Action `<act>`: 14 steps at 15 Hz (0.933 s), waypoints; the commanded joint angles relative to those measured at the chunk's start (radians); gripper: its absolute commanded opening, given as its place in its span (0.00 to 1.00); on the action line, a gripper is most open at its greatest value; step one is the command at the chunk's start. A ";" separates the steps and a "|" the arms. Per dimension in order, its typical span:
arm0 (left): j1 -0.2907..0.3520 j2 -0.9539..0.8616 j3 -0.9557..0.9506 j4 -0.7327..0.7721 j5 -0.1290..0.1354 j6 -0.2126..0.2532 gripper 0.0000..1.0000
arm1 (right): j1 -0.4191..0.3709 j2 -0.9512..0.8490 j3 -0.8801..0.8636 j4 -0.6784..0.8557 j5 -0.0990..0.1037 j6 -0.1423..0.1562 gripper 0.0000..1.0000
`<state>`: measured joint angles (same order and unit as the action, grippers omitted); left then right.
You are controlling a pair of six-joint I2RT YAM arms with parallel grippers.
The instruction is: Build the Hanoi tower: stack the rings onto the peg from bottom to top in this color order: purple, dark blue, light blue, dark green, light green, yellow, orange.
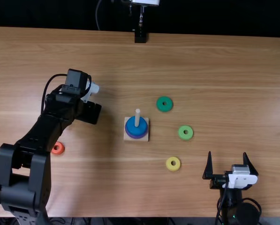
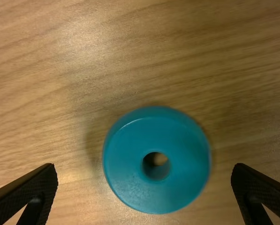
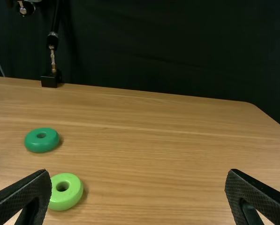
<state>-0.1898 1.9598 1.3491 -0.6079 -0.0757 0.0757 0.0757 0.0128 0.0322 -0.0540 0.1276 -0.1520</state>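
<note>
The left gripper is low over the table, left of the wooden peg. In its wrist view, the left gripper stands open around a light blue ring flat on the wood. A dark blue ring lies over a purple ring on the peg. Dark green, light green and yellow rings lie right of the peg. An orange ring is beside the left arm. The right gripper is open near the front; the right gripper holds nothing.
The left arm stretches over the table's left side, close to the orange ring. A black stand is at the far edge of the table. The peg's square base sits between the arms.
</note>
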 commanded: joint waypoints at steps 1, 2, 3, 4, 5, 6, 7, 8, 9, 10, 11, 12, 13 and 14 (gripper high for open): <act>-0.010 0.039 0.038 0.002 -0.002 0.016 1.00 | -0.013 -0.013 -0.012 0.001 0.010 0.001 1.00; -0.010 0.040 0.038 0.002 0.000 0.016 1.00 | -0.013 -0.013 -0.012 0.001 0.010 0.001 1.00; -0.010 0.042 0.038 0.002 0.002 0.016 1.00 | -0.013 -0.013 -0.012 0.001 0.010 0.001 1.00; -0.010 0.048 0.038 0.002 0.002 0.016 1.00 | -0.013 -0.013 -0.012 0.001 0.010 0.001 1.00; -0.010 0.053 0.038 0.002 0.002 0.016 1.00 | -0.013 -0.013 -0.012 0.001 0.010 0.001 1.00; -0.010 0.054 0.038 0.004 0.004 0.016 1.00 | -0.013 -0.013 -0.012 0.001 0.010 0.001 1.00; -0.010 0.054 0.038 0.004 0.006 0.016 1.00 | -0.013 -0.013 -0.012 0.001 0.010 0.001 1.00; -0.010 0.056 0.038 0.006 0.006 0.018 1.00 | -0.013 -0.013 -0.012 0.001 0.010 0.001 1.00; -0.010 0.056 0.036 0.006 0.006 0.018 1.00 | -0.013 -0.013 -0.012 0.001 0.010 0.001 1.00; -0.010 0.056 0.035 0.008 0.008 0.018 0.94 | -0.013 -0.013 -0.012 0.001 0.010 0.001 1.00; -0.010 0.057 0.033 0.008 0.009 0.016 0.75 | -0.013 -0.013 -0.012 0.001 0.010 0.001 1.00; -0.010 0.057 0.031 0.010 0.011 0.016 0.65 | -0.013 -0.013 -0.012 0.001 0.010 0.001 1.00; -0.010 0.059 0.030 0.010 0.011 0.014 0.64 | -0.013 -0.013 -0.012 0.001 0.010 0.001 1.00; -0.008 0.059 0.030 0.010 0.011 0.014 0.63 | -0.013 -0.013 -0.012 0.001 0.010 0.001 1.00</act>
<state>-0.1902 1.9907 1.3491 -0.6006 -0.0715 0.0780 0.0757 0.0128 0.0322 -0.0536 0.1272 -0.1524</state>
